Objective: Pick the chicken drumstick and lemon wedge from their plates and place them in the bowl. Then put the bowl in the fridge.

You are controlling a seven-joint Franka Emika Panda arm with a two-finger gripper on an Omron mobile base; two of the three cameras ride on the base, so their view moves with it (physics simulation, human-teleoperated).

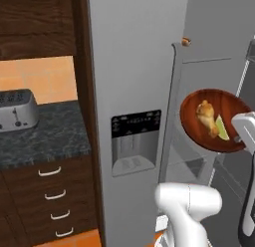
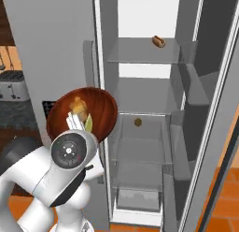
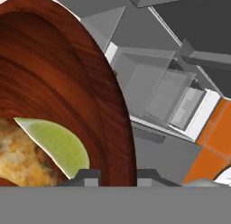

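Closest to the hand camera is the rim of the bowl (image 3: 67, 83), its dark reddish wood passing between the two dark fingertips at six o'clock, so the gripper (image 3: 118, 177) is clamped on that rim and carries the bowl off the ground. Inside it, just beside the pinched edge, the lemon wedge (image 3: 58, 144) lies against the chicken drumstick (image 3: 18, 155), which sits at about eight o'clock in the hand view. From the left base view the bowl (image 1: 211, 121) hangs tilted toward the camera at three o'clock, the drumstick (image 1: 205, 115) and wedge (image 1: 222, 129) side by side near its lower edge, in front of the fridge (image 1: 134, 66), whose dispenser panel (image 1: 135, 141) is at the picture's middle. The right base view shows the fridge (image 2: 51, 44) with one door swung open, bare glass shelves (image 2: 142, 51) running from twelve to six o'clock, two small brown items on them, and the bowl (image 2: 84, 114) held at nine o'clock, just outside the opening. So both foods appear to be loaded and the door is open; what seems left is carrying the bowl in onto a shelf and letting go. The tilt looks like the risk: the food could slide out
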